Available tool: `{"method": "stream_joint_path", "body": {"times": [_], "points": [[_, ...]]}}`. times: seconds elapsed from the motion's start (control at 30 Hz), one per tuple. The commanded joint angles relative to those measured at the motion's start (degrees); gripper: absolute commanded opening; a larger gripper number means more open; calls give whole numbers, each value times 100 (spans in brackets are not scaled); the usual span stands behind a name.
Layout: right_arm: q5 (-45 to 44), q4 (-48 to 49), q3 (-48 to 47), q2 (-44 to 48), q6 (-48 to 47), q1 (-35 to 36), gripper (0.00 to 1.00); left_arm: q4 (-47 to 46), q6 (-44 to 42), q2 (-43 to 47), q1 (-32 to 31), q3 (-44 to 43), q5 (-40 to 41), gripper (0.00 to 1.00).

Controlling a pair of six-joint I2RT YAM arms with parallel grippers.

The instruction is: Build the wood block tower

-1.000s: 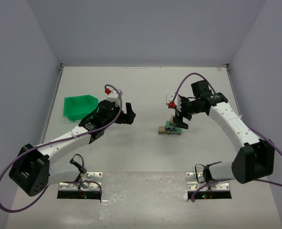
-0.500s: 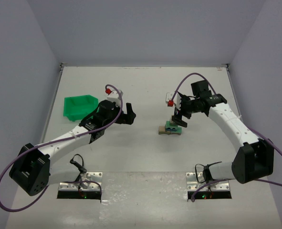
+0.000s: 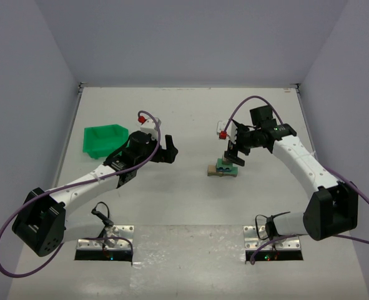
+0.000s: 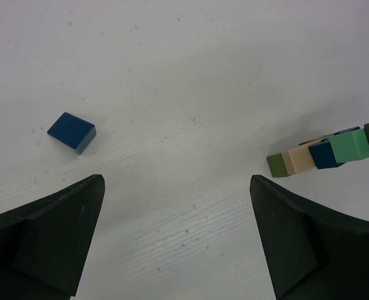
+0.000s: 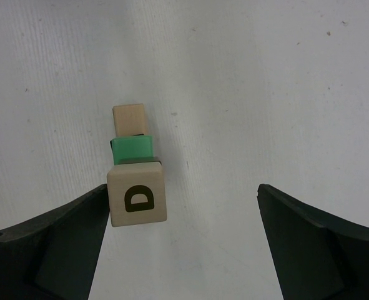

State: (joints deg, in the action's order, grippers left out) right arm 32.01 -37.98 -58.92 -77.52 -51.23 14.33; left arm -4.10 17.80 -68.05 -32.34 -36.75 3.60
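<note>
Wood block tower (image 3: 225, 167). We found it upright right of the surface's (image 3: 190, 119) centre: tan and olive base bars, green block (image 5: 132, 149) above, tan "D" block (image 5: 138, 197) topmost.

Two robot arms, a left arm (image 3: 78, 185) and a right arm (image 3: 303, 160), on one white table (image 3: 190, 112). One green bin (image 3: 103, 139), one small tower of wooden blocks (image 3: 224, 167), one loose blue block (image 4: 72, 132).

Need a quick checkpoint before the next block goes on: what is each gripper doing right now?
Left gripper: jaws open, holding nothing.
Right gripper: jaws open above the wood block tower, holding nothing.
</note>
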Motion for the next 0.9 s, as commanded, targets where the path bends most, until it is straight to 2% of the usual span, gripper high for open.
{"method": "stream_joint_path", "body": {"times": [0.0, 0.87], "points": [[11, 160, 11, 41, -61, -35, 99, -274, -103, 40, -45, -157, -23, 100], [-36, 187, 85, 165, -173, -37, 99, -274, -101, 108, -45, -132, -1, 100]]}}
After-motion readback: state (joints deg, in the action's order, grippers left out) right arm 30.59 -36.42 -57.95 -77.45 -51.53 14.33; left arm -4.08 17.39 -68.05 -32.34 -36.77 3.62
